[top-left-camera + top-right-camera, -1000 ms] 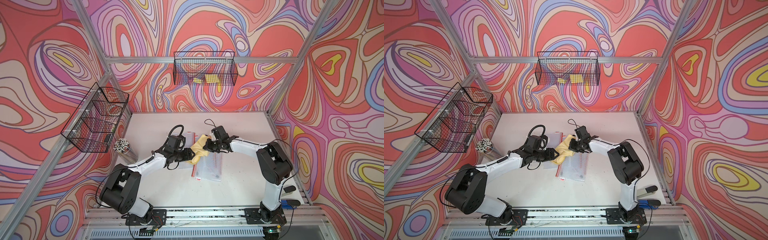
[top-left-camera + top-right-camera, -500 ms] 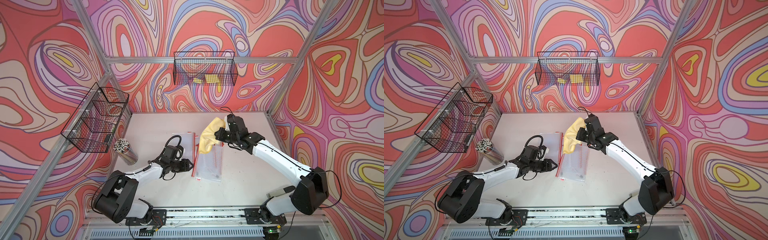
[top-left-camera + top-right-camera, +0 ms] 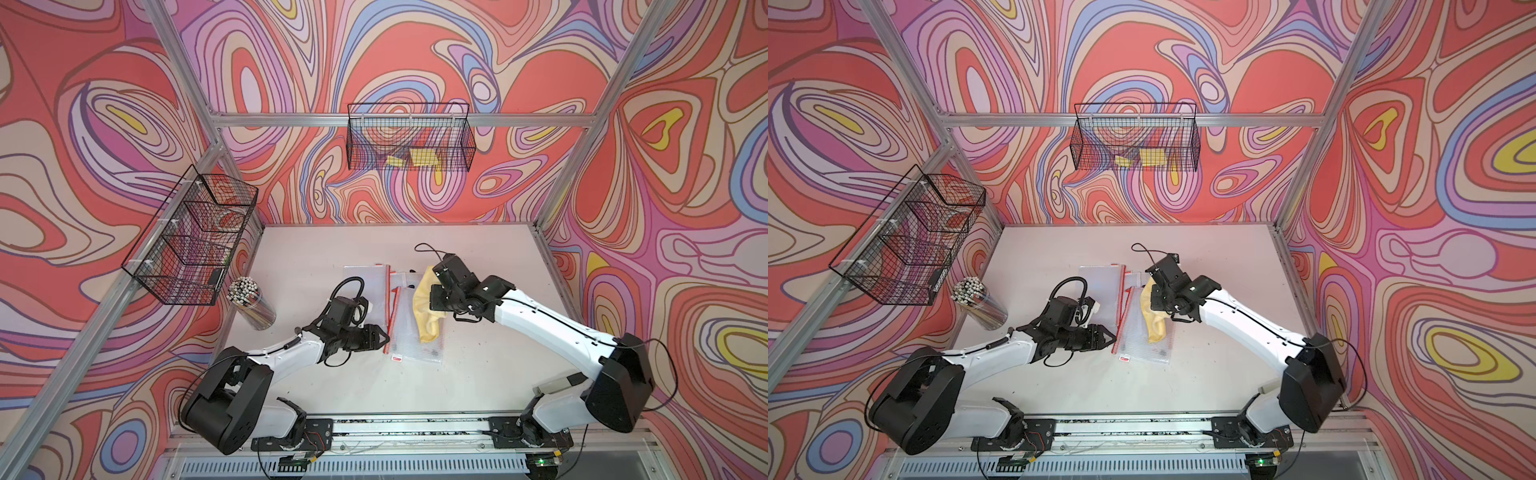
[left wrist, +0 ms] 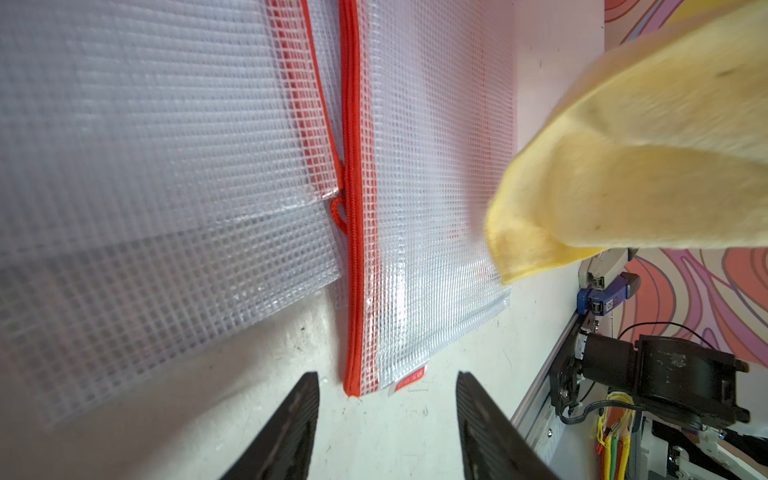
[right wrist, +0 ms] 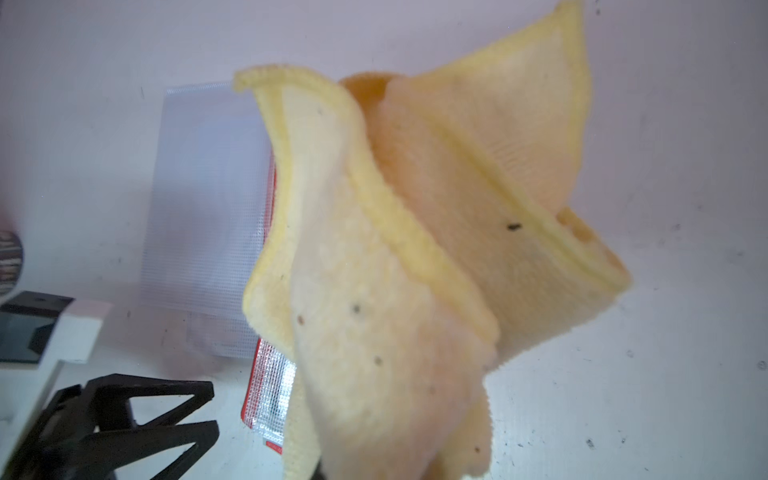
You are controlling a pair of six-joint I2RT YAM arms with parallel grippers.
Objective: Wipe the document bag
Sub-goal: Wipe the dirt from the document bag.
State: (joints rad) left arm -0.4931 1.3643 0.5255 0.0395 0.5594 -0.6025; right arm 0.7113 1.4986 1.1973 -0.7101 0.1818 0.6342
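The document bag [image 3: 415, 338], clear mesh with a red zipper edge, lies flat mid-table in both top views [image 3: 1144, 336]. My right gripper [image 3: 432, 297] is shut on a yellow cloth [image 3: 428, 316] that hangs down over the bag's right half; whether its tip touches the bag I cannot tell. In the right wrist view the cloth [image 5: 415, 270] hides the jaws. My left gripper [image 3: 380, 336] stands open just off the bag's near zipper corner [image 4: 361, 382], holding nothing, its fingers [image 4: 299, 415] on either side of that corner.
A second clear bag [image 3: 365, 286] lies partly under the first, toward the left. A cup of pencils [image 3: 253, 305] stands at the table's left edge. Wire baskets hang on the left wall [image 3: 195, 241] and back wall [image 3: 409, 141].
The right arm lifted the cloth up and back, then brought it down over the bag. The left gripper drew away from the cloth toward the bag's near zipper corner.
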